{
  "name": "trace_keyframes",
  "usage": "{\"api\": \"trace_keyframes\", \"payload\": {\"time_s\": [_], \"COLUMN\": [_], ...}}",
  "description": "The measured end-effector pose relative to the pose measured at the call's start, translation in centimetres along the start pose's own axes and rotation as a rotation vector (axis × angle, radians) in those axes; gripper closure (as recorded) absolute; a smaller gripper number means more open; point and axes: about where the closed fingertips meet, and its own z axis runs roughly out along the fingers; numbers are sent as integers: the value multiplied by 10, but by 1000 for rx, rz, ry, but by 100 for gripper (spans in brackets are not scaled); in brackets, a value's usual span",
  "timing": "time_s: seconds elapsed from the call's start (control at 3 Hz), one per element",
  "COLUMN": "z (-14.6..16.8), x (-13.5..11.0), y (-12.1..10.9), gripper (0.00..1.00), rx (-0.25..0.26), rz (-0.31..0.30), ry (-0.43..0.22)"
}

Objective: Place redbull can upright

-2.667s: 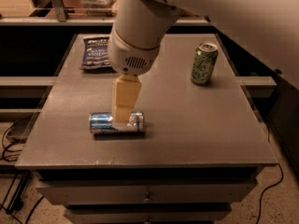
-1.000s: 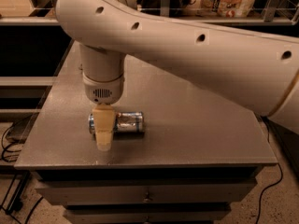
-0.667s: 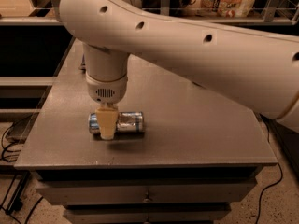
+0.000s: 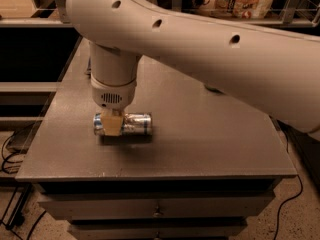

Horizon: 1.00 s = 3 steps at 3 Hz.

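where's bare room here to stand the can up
Widest bare patch: table right of the sideways redbull can, out to the right edge. Narrower strip between can and front edge. Crowded at the can's left end under the gripper; the arm hides the back.

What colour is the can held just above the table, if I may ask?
Blue and silver redbull can, best in the camera view; the gripper is down over one end.

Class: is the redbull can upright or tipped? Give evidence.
Tipped: the redbull can is held sideways just above the table, gripper over one end.
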Motion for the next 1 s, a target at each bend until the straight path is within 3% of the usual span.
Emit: {"api": "trace_keyframes", "payload": {"time_s": [0.33,0.67,1.0], "z": [-9,-33,-50], "x": [-2,-2,2], "y": [0,-1,-6], "gripper": [100,100,100], "rx": [13,56,115], "rz": [7,4,2], "ry": [-67,-226,-438]}}
